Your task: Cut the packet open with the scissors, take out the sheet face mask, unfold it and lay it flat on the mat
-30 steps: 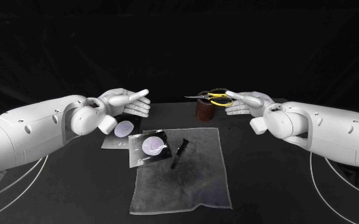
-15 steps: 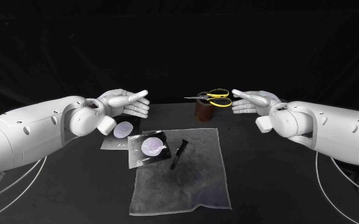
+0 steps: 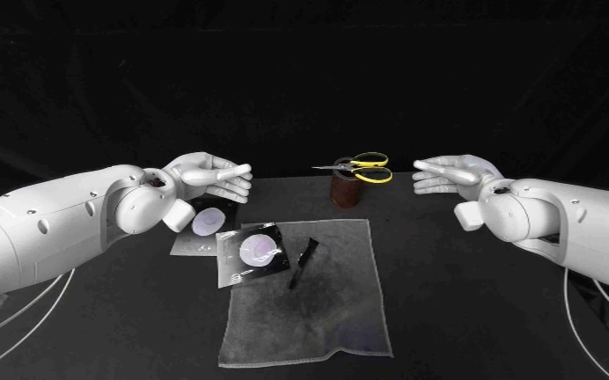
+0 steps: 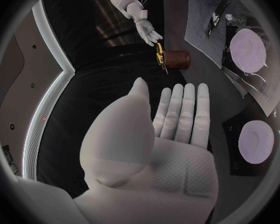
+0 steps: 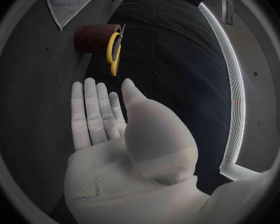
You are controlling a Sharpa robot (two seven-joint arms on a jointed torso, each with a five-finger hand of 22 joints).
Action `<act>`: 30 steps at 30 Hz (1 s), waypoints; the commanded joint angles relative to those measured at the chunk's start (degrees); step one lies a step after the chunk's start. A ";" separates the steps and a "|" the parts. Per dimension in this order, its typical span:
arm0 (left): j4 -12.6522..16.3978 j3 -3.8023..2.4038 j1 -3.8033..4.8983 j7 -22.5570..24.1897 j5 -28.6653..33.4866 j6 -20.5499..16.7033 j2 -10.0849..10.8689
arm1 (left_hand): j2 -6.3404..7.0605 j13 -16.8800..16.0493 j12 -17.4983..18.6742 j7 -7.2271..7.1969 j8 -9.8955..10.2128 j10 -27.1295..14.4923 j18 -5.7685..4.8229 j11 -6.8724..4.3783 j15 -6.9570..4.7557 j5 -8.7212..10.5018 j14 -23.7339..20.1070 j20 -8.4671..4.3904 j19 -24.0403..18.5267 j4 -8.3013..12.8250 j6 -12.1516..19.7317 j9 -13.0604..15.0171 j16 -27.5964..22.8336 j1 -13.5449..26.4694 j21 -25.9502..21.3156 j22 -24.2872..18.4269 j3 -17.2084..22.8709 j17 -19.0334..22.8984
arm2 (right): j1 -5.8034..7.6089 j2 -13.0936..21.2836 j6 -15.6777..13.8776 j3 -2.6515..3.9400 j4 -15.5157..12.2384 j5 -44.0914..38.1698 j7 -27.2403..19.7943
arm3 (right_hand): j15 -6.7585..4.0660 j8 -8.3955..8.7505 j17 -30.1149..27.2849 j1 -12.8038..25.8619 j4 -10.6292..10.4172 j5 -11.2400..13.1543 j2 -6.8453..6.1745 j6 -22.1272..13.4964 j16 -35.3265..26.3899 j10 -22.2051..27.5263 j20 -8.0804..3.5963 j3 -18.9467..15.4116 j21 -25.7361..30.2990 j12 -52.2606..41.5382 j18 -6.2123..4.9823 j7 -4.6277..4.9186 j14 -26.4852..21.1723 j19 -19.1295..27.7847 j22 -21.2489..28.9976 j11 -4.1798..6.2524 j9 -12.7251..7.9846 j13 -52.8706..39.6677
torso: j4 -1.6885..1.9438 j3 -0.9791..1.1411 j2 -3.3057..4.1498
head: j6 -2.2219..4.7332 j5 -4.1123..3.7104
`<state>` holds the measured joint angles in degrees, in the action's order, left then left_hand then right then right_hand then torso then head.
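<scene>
The grey mat [image 3: 311,310] lies spread on the bench [image 3: 470,310]. The scissors [image 3: 362,167], with yellow handles, rest across the top of a brown cup [image 3: 347,191] that stands just past the mat's far edge. The black packet [image 3: 254,252], with a pale round patch on it, lies uncut over the mat's left edge near the far corner. A second packet [image 3: 203,226] sits on the bench just left of the mat, and a small black strip [image 3: 304,259] lies on the mat beside the first packet.

A second ago the right hand [image 3: 451,173] was at the scissors' handles. It has since drawn back, and now hangs in the air beyond the mat's far right corner, well clear of the scissors, which have not moved from the cup. Its fingers are stretched out and it holds nothing.

The left hand [image 3: 209,176] stays above the second packet, off the mat's far left corner. Its thumb has dropped a little towards the fingers. The fingers are extended and the palm is empty.
</scene>
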<state>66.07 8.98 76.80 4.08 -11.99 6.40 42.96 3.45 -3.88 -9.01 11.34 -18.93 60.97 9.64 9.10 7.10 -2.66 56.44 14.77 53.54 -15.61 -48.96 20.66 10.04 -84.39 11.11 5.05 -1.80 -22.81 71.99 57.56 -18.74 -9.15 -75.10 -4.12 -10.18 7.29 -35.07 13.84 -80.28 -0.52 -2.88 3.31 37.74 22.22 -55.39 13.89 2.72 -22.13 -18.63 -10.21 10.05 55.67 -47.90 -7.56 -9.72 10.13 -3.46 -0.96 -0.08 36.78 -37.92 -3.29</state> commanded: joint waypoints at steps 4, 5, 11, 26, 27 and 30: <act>0.96 -0.05 -0.07 2.41 -7.46 -1.24 0.72 | 0.96 0.10 -0.18 -0.90 0.64 0.42 0.95 -0.99 -1.31 -0.15 4.46 -2.10 4.79 0.06 -0.60 -0.87 3.86 -5.93 3.44 1.49 1.97 -1.47 | -1.04 4.44 -0.95 -0.28 -6.63 -8.74 -7.64 | -2.14 8.95 -2.84 -1.05 7.75 -0.50 -2.84 10.57 -3.73 -8.10 -2.90 15.10 -5.91 7.79 0.05 1.78 6.70 -2.78 -3.28 1.74 -4.85 0.01 | -0.15 -0.11 -0.17 | -0.57 1.00; 1.03 -0.05 -0.08 2.43 -7.76 -1.27 0.78 | 1.10 0.10 -0.17 -0.93 0.71 0.54 0.95 -1.07 -1.48 -0.15 4.99 -2.34 5.24 0.08 -0.70 -0.96 4.38 -6.47 3.82 1.67 2.17 -1.69 | -1.17 4.75 -0.78 -0.31 -7.13 -9.45 -7.67 | -2.51 9.68 -3.02 0.04 8.51 -0.24 -3.23 11.71 -4.09 -9.34 -3.18 17.11 -7.46 8.43 0.30 1.79 7.77 -2.61 -4.26 1.99 -5.17 -0.01 | -0.14 -0.09 -0.16 | -0.63 1.12; 2.45 -0.04 -0.34 2.54 -12.61 -2.19 1.69 | 2.24 0.14 0.11 -1.27 1.40 1.71 0.78 -1.66 -2.67 -0.17 7.64 -4.17 7.84 -0.61 -1.57 -1.78 8.90 -9.45 7.22 3.51 3.83 -3.92 | -3.85 8.18 1.87 -0.66 -14.46 -20.48 -6.86 | -3.88 13.59 -2.95 4.37 13.66 -0.56 -4.37 16.65 -6.13 -14.47 -5.34 25.61 -21.82 12.23 0.84 0.89 13.77 1.37 -13.91 2.95 -6.07 -0.16 | -0.24 -0.11 -0.42 | -1.87 2.45; 7.25 0.12 -2.50 2.13 -30.86 -12.28 3.88 | 4.85 -0.53 -0.98 -1.31 2.60 2.09 0.55 -2.50 -4.53 -0.17 8.88 -7.24 9.93 -0.89 -1.87 -2.75 30.75 -5.83 28.51 17.51 3.16 -16.49 | -7.95 6.65 3.60 -0.99 -25.52 -37.67 -4.78 | -8.12 16.48 9.00 8.74 16.27 -0.61 -4.60 20.79 6.65 -21.07 -8.36 27.32 -35.13 14.01 -0.36 -1.57 28.47 -5.47 -21.62 6.00 -4.54 -1.47 | -0.23 -0.03 -0.53 | -4.06 3.77; 7.77 0.17 -2.70 1.83 -31.73 -12.84 3.95 | 4.82 -0.88 -2.07 -1.46 2.43 3.00 0.59 -2.70 -4.79 -0.19 9.05 -7.37 9.44 -0.87 -2.13 -2.66 32.26 -5.77 30.24 18.75 2.94 -17.24 | -8.01 6.08 3.55 -1.00 -25.66 -38.61 -4.53 | -8.21 16.62 9.85 8.95 16.27 -0.61 -4.63 20.87 7.75 -21.37 -8.44 27.38 -35.29 14.04 -0.36 -1.67 28.55 -5.78 -21.73 6.09 -4.42 -1.64 | -0.22 -0.04 -0.48 | -4.18 3.79; 9.15 0.29 -3.26 0.99 -34.76 -13.97 4.02 | 4.54 -1.32 -3.39 -1.56 2.35 3.43 0.61 -2.93 -4.92 -0.17 8.61 -7.46 8.11 -0.85 -2.15 -2.60 33.76 -6.05 32.45 20.43 2.83 -17.96 | -8.12 4.67 2.79 -1.00 -25.80 -41.03 -3.58 | -8.58 17.11 12.84 9.54 16.28 -0.70 -4.85 20.96 11.89 -22.58 -8.79 27.64 -35.90 13.93 -0.34 -1.94 28.69 -6.91 -22.15 6.50 -3.99 -2.58 | -0.29 -0.10 -0.38 | -4.39 4.03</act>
<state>74.55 9.28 73.66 5.50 -40.37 -3.76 47.05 8.32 -5.14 -12.25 9.90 -16.39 64.13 9.26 6.15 2.41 -2.66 65.09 7.26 61.90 -16.52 -50.81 18.00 43.67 -90.60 43.36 25.30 1.27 -40.75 63.96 62.52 -16.47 -10.17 -100.78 -39.05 -14.94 -0.64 -18.16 26.17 -71.27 15.60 -3.30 -1.72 58.46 33.46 -76.49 5.12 30.05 -57.85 -4.72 -10.27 8.12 83.66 -54.57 -29.63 -4.49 6.05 -5.85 -1.21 -0.08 36.27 -42.08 0.55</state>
